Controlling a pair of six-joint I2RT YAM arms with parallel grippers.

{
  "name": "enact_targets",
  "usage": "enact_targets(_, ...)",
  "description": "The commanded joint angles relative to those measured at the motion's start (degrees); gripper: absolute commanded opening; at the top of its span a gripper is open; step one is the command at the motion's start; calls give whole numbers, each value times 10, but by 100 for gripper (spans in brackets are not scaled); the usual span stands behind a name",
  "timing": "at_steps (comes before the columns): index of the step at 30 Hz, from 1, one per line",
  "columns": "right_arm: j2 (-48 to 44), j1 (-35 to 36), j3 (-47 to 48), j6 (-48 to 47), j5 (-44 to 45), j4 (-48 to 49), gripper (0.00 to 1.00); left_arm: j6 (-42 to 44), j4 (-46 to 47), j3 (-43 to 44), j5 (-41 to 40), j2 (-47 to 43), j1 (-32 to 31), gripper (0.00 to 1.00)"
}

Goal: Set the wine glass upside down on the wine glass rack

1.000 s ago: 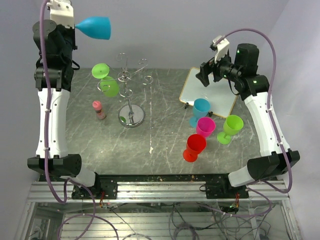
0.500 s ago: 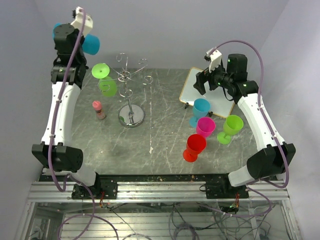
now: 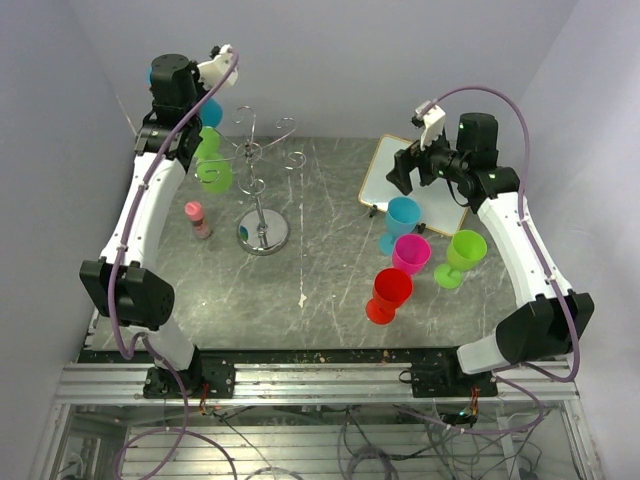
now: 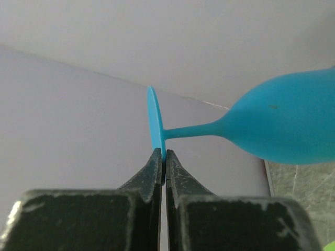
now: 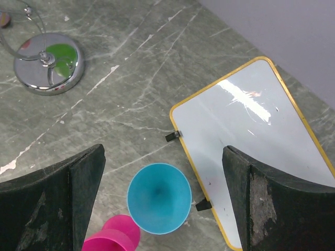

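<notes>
My left gripper (image 4: 165, 157) is shut on the edge of the round foot of a blue wine glass (image 4: 293, 125). It holds the glass sideways, high in the air, with the bowl to the right. In the top view this glass (image 3: 211, 110) shows partly behind the left arm, just left of the silver wire rack (image 3: 262, 165). A green wine glass (image 3: 214, 172) hangs upside down on the rack's left arm. My right gripper (image 5: 163, 151) is open and empty, above a second blue glass (image 5: 159, 197) standing on the table.
A pink glass (image 3: 411, 252), a green glass (image 3: 464, 250) and a red glass (image 3: 388, 292) stand at the right. A yellow-framed whiteboard (image 3: 440, 185) lies at the back right. A small pink bottle (image 3: 198, 220) stands left of the rack's round base (image 3: 263, 235).
The left arm has swung the blue glass from the far left to the right and down, close beside the rack's top. The right gripper has shifted slightly over the standing blue glass.
</notes>
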Motion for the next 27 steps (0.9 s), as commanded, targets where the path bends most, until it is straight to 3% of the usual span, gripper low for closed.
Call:
enact_targets(1,-15,-4,-11,-1,-18,17,93,64,9,-15,55,-14,-8,7)
enact_targets(9,-20,-6,-20,1,-26,22,93,126,-23,-42,100,-19,-25,7)
enact_targets(27,-23,-13,-29,2,-27,32,93,127,-67,-50,135,-33,-71,7)
